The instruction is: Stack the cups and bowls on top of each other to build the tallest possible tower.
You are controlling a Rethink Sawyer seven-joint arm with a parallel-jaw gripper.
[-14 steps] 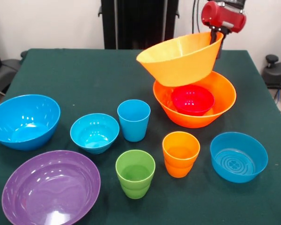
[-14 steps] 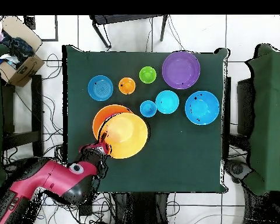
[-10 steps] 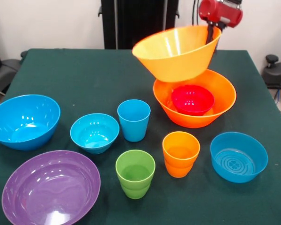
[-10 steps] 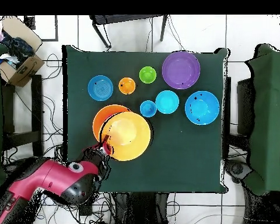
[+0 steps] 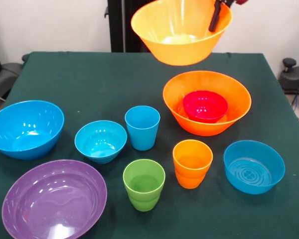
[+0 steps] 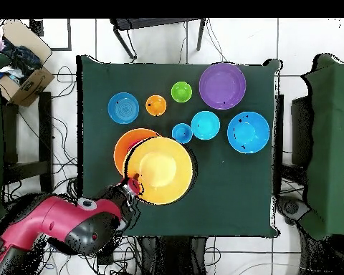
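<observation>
Green cloth covers the table (image 5: 89, 74). Front view, left to right: large blue bowl (image 5: 26, 128), purple bowl (image 5: 54, 199), small blue bowl (image 5: 100, 141), blue cup (image 5: 142, 127), green cup (image 5: 144, 184), orange cup (image 5: 192, 163), all empty. Orange bowl (image 5: 207, 102) on the table holds the red bowl (image 5: 205, 106). Gripper (image 5: 217, 15), clamped on the rim, holds a second orange bowl (image 5: 181, 31) aloft, empty. Ridged blue bowl (image 5: 253, 166) sits far right.

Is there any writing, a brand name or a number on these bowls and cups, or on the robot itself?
None can be read. The ridged blue bowl has only a moulded ring-and-flower pattern in its bottom, no letters. The raised orange bowl, the cups, the other bowls, the red arm and the cardboard box show no legible text.
</observation>
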